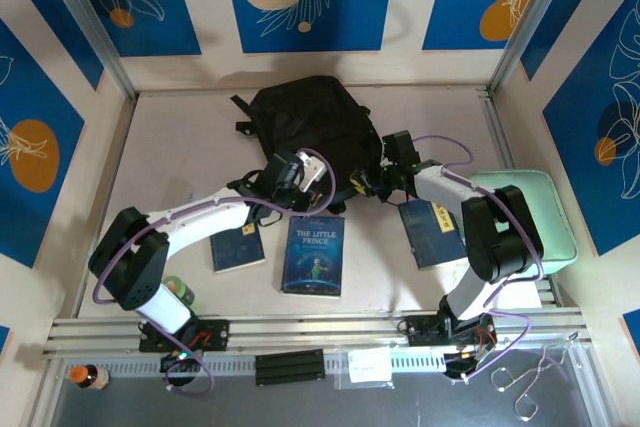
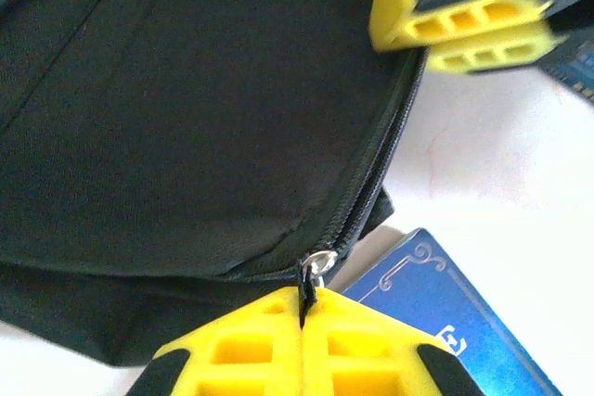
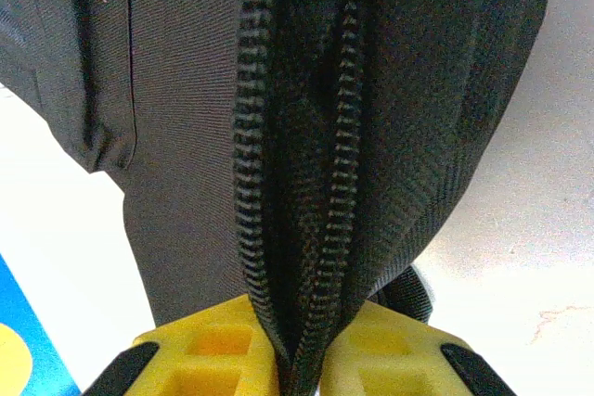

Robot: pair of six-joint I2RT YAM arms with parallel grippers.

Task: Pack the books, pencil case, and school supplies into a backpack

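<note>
Backpack (image 1: pixel 315 117) sits far-middle on the table (image 1: pixel 180 147) | we watch the left gripper (image 2: pixel 303 331) pinched tight on its zipper pull (image 2: pixel 320 261) | right gripper (image 3: pixel 297 359) clamped over the zipper teeth (image 3: pixel 251 183) | Little Prince book (image 1: pixel 314 255) lies flat just nearer us

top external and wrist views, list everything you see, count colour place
backpack: one, black, far centre
The Little Prince book: one, navy blue, flat, near centre
plain books: two, navy blue, flat, one to its left, one to its right
box: one, mint green, right side
bottle: one, orange cap, front left corner
block: one, black, front edge centre
plastic bag: one, clear, front edge
left end effector: one, yellow fingers, shut on the zip pull
right end effector: one, yellow fingers, shut on the backpack's zip edge
</note>
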